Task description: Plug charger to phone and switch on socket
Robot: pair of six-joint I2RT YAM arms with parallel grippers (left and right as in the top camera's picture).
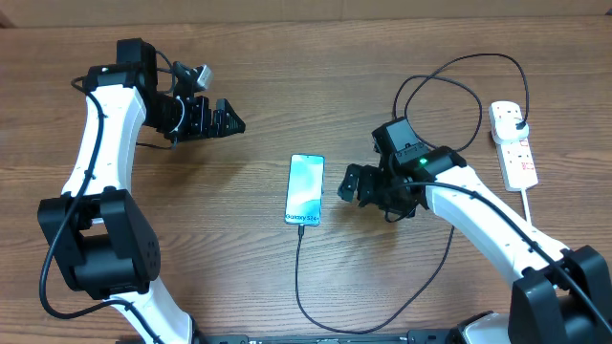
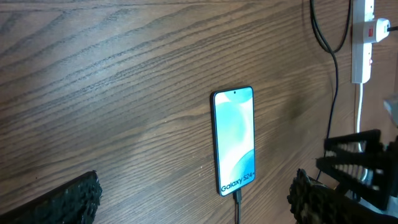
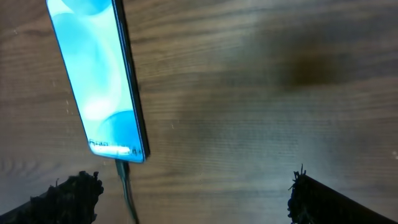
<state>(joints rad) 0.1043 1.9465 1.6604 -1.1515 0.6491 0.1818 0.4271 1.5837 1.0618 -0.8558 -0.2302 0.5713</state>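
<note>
The phone (image 1: 304, 189) lies flat, screen up, in the middle of the table (image 1: 287, 57), a slim glossy slab with a dark rim and a pale blue display, its lettered bottom edge toward the robot. The charger (image 1: 297, 269) meets that edge: in the right wrist view its small tip (image 3: 123, 169) looks seated in the port, so the plugging step seems done. From there the thin, limp black cable runs toward the robot, loops right and curls up to a white plug (image 1: 516, 118) in the socket (image 1: 513, 143), a white moulded strip with reddish switches at the far right. Whether its switch is on, I cannot tell. The right gripper (image 1: 347, 184) hangs just beside the phone's right edge with its ribbed black fingers (image 3: 68, 199) spread wide and holding nothing, which reads as a release after plugging in. The left gripper (image 1: 229, 122) sits well apart at upper left, jaws also spread and empty, probably kept clear. The table is matt brown wood grain.
</note>
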